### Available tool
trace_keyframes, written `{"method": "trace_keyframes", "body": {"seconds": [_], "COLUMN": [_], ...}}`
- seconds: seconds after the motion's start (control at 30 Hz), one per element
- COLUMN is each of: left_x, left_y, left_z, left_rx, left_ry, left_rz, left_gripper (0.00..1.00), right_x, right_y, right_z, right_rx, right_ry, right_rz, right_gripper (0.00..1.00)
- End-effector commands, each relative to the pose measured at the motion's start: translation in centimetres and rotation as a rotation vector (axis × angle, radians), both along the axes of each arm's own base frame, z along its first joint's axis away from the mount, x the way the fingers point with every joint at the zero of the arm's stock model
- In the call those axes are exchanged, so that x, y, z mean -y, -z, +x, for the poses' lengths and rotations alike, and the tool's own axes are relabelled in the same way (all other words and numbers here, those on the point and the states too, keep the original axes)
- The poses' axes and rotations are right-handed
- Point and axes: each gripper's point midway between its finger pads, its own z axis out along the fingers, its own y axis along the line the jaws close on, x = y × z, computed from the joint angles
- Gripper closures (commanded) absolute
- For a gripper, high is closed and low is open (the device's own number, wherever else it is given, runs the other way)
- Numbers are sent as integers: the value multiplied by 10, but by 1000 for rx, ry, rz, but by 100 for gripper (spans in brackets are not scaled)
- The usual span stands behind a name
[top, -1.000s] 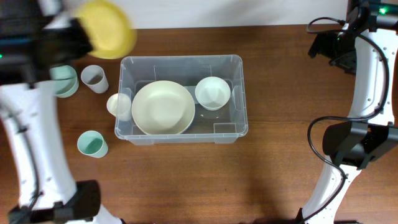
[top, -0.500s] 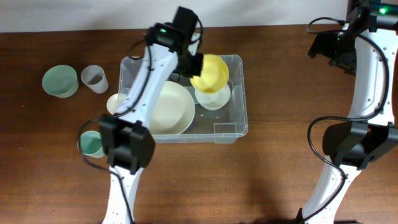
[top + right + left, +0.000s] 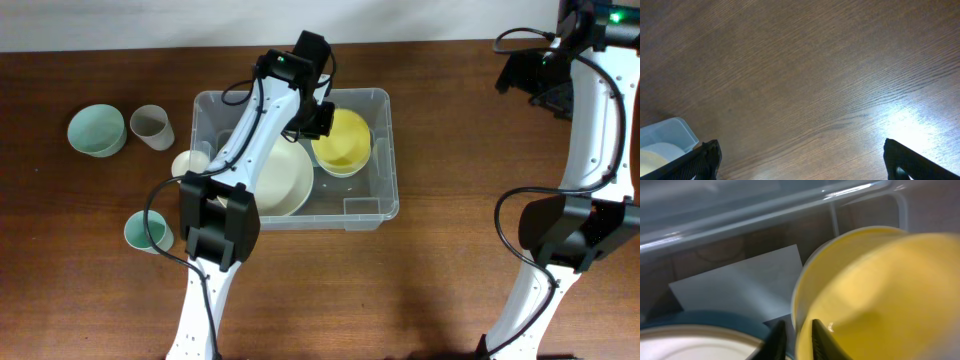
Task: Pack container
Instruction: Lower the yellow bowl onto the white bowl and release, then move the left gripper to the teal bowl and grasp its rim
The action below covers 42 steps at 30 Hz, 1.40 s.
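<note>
The container (image 3: 362, 95) is a large clear bin at mid table. It holds a large cream bowl (image 3: 272, 185) on the left and a small white bowl (image 3: 330, 166) on the right. My left gripper (image 3: 320, 120) reaches into the bin and is opening on the rim of a yellow bowl (image 3: 345, 138), which sits nested in the white bowl. In the left wrist view the fingers (image 3: 795, 341) stand slightly apart around the yellow bowl's (image 3: 880, 295) rim above the white label (image 3: 740, 285). My right gripper (image 3: 802, 160) is open and empty over bare table at the far right.
Outside the bin on the left are a teal bowl (image 3: 96, 130), a grey cup (image 3: 150, 126), a small cream cup (image 3: 187, 163) against the bin wall and a teal cup (image 3: 146, 232). A corner of the bin (image 3: 665, 132) shows in the right wrist view.
My left arm carried the yellow bowl from the far left into the bin and lowered it onto the small white bowl. The right arm has not moved.
</note>
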Motion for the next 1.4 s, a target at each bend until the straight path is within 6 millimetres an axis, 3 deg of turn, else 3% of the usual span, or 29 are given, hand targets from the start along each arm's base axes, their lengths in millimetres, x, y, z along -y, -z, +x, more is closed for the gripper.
{"method": "trace_keyframes", "body": {"seconds": [0.0,0.1,0.2,0.27,0.37,0.4,0.47,0.53,0.6,0.63,0.67,0.7,0.73,0.87,0.93,1.07,1.17,1.37], "left_x": [2,1,1,0,-12,-29,-62,-125,-219,-240,-278,-300,-343,-414,-436,-460,-467,-479], "left_y": [7,7,-1,-19,-79,-117,-160,-210,-246,-250,-251,-249,-238,-190,-160,-103,-68,-16], "left_z": [-2,-2,-1,4,21,29,35,33,18,16,13,11,4,-17,-31,-47,-49,-51], "left_rx": [-17,-16,-7,23,149,241,352,469,533,536,535,528,492,320,207,21,-59,-103], "left_ry": [17,17,15,10,-22,-58,-129,-324,-654,-724,-863,-946,-1082,-1301,-1387,-1471,-1494,-1501], "left_rz": [3,3,0,-13,-45,-42,-4,65,113,110,100,95,108,148,152,104,41,39], "left_gripper": [48,1,1,1,1,1,1,1,1,1,1,1,1,0,1,1,1,1], "right_x": [2,2,2,2,2,2,2,2,2,2,2,2,2,2,2,2,2,2], "right_y": [4,4,4,4,4,4,4,4,4,4,4,4,4,4,4,4,4,4], "right_z": [0,0,0,0,0,0,0,0,0,0,0,0,0,0,0,0,0,0], "right_rx": [-13,-13,-13,-13,-13,-13,-13,-13,-13,-13,-12,-13,-12,-13,-13,-13,-13,-13], "right_ry": [9,9,9,9,9,9,9,9,9,9,9,9,9,9,9,9,9,9], "right_rz": [-11,-11,-11,-11,-11,-11,-11,-11,-11,-11,-11,-11,-11,-11,-11,-11,-11,-11], "right_gripper": [1,1,1,1,1,1,1,1,1,1,1,1,1,1,1,1,1,1]}}
